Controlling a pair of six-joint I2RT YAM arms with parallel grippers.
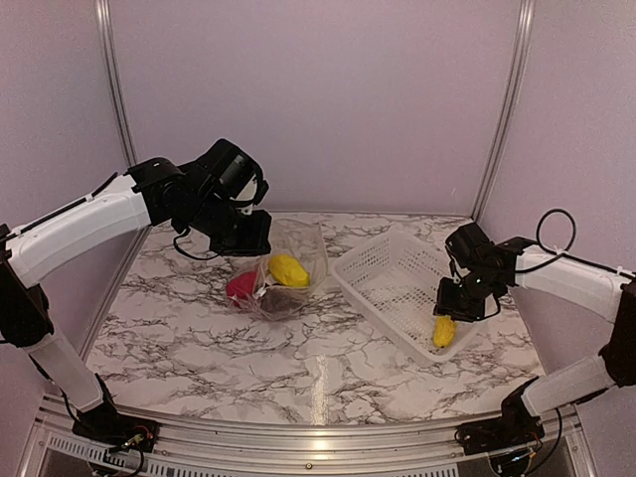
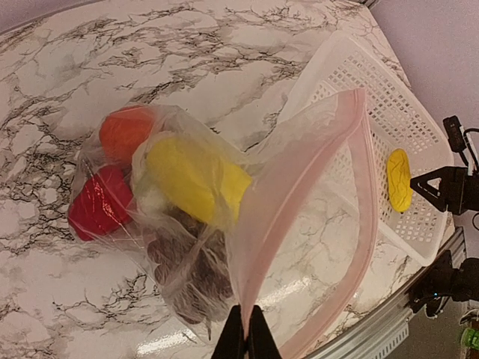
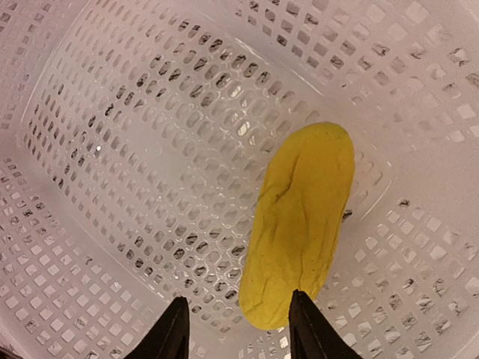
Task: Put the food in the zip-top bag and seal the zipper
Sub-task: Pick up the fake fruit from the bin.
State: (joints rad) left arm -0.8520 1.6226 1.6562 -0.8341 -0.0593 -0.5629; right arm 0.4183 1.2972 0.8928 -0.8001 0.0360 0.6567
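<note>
Zip-top bag (image 1: 283, 270) lies left of centre on the marble table (image 1: 199, 338), with bare tabletop in front of it and to its left. The left arm reaches in from the left, and the left gripper (image 2: 245, 338) is pinched tight on the zipper (image 2: 296, 191), holding the mouth up. Four pieces can be counted inside: one orange fruit (image 2: 123, 131), one red piece (image 2: 101, 203), one first yellow piece (image 2: 198, 179) and one grape bunch (image 2: 191, 273). The white basket (image 1: 388, 260) sits just beside the bag, near the table's right edge, and holds one second yellow piece (image 3: 299, 224). The right gripper (image 3: 238, 329) hangs over it, fingers apart at its near end.
</note>
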